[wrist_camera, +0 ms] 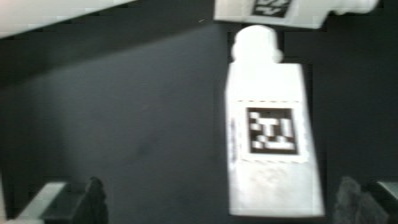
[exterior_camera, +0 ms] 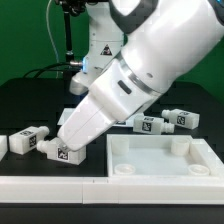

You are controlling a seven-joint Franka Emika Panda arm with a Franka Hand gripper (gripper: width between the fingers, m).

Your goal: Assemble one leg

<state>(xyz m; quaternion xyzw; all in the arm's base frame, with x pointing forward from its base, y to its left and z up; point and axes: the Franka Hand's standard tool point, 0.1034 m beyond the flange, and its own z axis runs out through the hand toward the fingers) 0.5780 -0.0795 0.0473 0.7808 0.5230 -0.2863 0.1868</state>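
Note:
A leg (wrist_camera: 270,130), a white oblong block with a black-and-white tag and a round peg (wrist_camera: 260,40) at its far end, lies flat on the black table. My gripper (wrist_camera: 217,205) is open and straddles its tagged end. One finger (wrist_camera: 71,200) stands well clear of it. The other finger (wrist_camera: 365,200) is close beside it but not touching. In the exterior view the gripper (exterior_camera: 60,150) is low over this leg (exterior_camera: 62,154), left of the tray-like panel.
Another leg (wrist_camera: 276,10) lies just past the peg. One leg (exterior_camera: 28,140) lies at the exterior view's left, two more (exterior_camera: 150,124) (exterior_camera: 180,119) behind the large white rimmed panel (exterior_camera: 160,158). A white rail (exterior_camera: 50,186) runs along the front.

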